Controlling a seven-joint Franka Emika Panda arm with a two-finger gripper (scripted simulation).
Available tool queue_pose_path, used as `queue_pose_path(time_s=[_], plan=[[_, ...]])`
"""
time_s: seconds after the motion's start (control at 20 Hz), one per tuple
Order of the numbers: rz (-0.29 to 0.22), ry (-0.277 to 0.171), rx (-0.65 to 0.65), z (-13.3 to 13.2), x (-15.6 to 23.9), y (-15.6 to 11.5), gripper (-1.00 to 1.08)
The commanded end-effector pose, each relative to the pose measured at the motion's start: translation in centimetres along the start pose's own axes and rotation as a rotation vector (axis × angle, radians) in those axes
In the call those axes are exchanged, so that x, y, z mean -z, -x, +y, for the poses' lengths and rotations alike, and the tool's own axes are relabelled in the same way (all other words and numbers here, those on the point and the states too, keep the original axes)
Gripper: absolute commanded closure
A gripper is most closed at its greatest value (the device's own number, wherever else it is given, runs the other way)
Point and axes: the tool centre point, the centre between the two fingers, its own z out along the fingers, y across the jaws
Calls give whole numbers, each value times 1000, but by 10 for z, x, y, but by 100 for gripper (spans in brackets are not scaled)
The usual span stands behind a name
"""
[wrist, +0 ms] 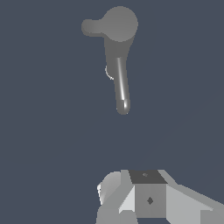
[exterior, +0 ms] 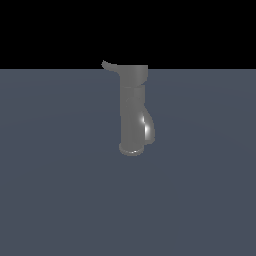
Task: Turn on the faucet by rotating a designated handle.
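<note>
The claw shows only in the wrist view, as a pale, blocky white and grey mass with a dark panel on top, and its fingertips cannot be made out, so whether it is released or clenched cannot be told. Nothing is visibly held in it, and it sits well apart from the fixture ahead of it, with bare slate-blue floor between them.

In that same view the faucet is seen from above: a round grey cap, with a short stub sticking out on one side and a longer glossy bar running from under the cap toward the claw, a bright highlight along its length. Which of these two is the lever and which the outlet is hard to tell from this angle alone.

The exterior view shows no arm. There the faucet stands upright at the centre of the frame on a round flared base, on the flat blue-grey floor. The handle, a thin curved lever with an upturned tip, projects from the wider top cap toward the upper left of the frame, against the black background. The spout bulges from the lower right side of the column, glossy with a white glint
</note>
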Motion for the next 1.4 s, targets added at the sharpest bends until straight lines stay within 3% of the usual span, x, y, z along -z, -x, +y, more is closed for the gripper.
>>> queue_pose_path(time_s=[0.0,0.6,1.35], plan=[[0,1,-1,0,0,0,108],[-1,-8,-99,-3,-3,-23,108],[-12,-29,-423,-16,-25,-96,108]])
